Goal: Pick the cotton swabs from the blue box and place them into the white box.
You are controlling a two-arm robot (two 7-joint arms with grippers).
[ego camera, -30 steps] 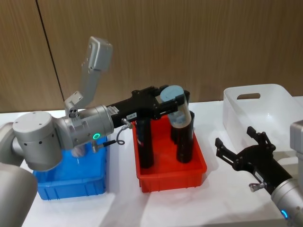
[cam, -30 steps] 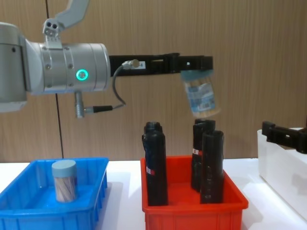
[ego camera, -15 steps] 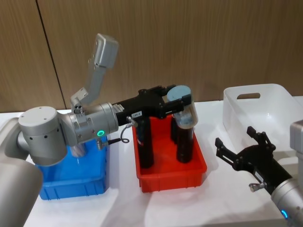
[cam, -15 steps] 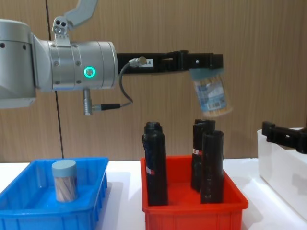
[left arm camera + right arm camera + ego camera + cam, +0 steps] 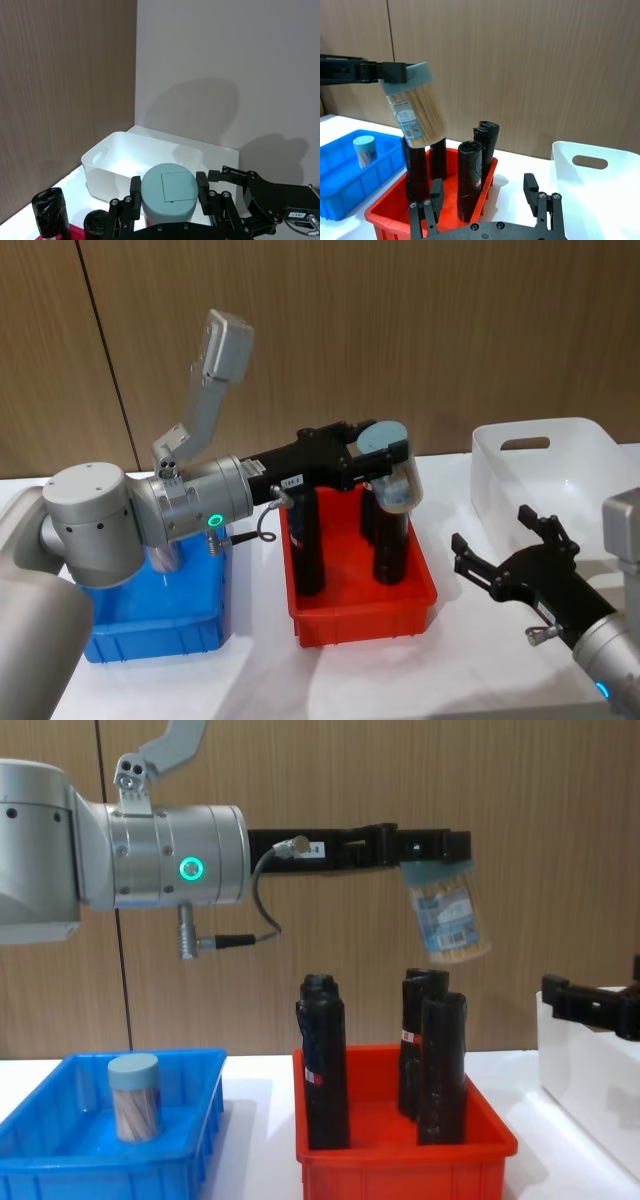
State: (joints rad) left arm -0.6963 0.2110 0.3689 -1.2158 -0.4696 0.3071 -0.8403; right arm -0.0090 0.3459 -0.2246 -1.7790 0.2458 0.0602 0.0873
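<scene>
Left gripper (image 5: 432, 848) is clamped on the lid of one cotton swabs jar (image 5: 450, 915) and holds it in the air above the red bin (image 5: 360, 618). The arm reaches in from the red bin's left side, roughly level.

The jar hangs lid-up and tilted, with its bottom leaning toward the red bin's right side. It is over the bin's far right part, above the black cylinders (image 5: 325, 1060) standing upright in the bin. There is a clear gap between the jar bottom and the cylinder tops, no contact. Tan sticks and a label show through the jar wall.

A second jar (image 5: 134, 1098) stands upright in the blue box (image 5: 150, 638), lid on and nothing touching it. The blue box sits just left of the red bin, side by side on the white table (image 5: 400, 675).

The white box (image 5: 490, 490) is to the right of the red bin with a strip of table between them. Its slot handle is on the far wall. No jar shows in the part of its inside that is visible.

Right gripper (image 5: 490, 527) has its fingers spread apart and nothing between them. It sits right of the red bin, at the near side of the white box, pointing back toward the red bin. From the chest camera it is lower than the held jar.
</scene>
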